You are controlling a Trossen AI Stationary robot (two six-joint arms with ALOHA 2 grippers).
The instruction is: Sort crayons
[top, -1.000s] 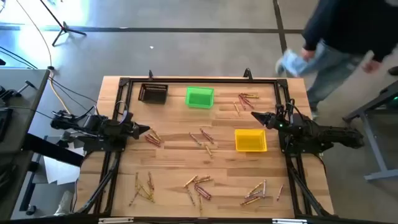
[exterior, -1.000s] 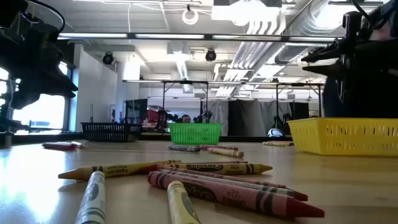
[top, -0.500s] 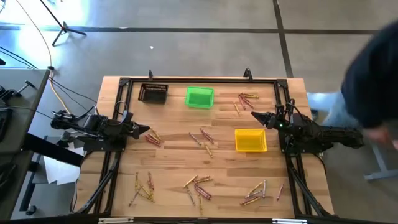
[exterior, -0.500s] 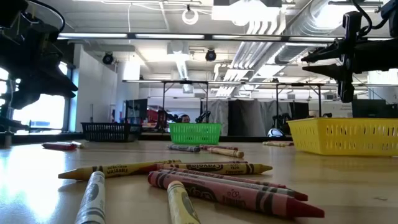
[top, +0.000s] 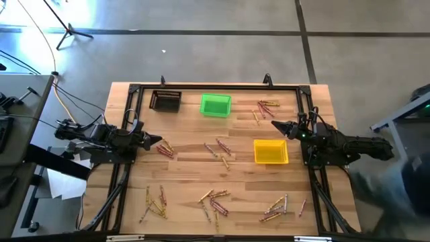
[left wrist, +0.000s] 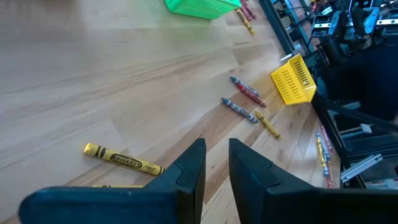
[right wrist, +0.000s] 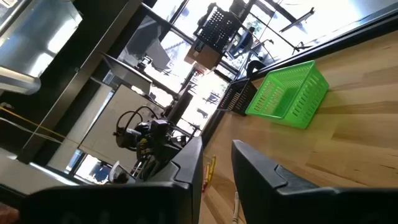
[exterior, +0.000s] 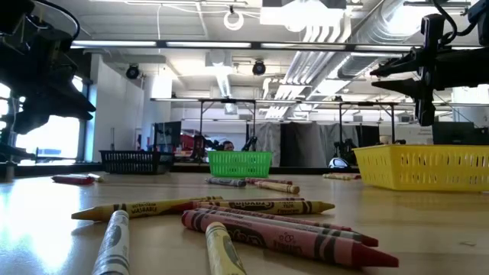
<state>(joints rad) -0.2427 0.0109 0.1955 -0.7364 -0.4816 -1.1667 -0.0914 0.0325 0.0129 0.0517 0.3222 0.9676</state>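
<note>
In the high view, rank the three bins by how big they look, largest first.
1. Yellow bin, the largest outline.
2. Green bin and black bin: both a little smaller than the yellow, and too alike to rank.
All three sit on the same table seen from above at a slant, so nearness makes the yellow bin look somewhat bigger.

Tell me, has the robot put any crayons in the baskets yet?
Not yet. The green bin and yellow bin look empty; the black bin is too dark to tell. Nothing is in hand: the left gripper and right gripper hold nothing. All the crayons lie scattered on the table, waiting.
</note>
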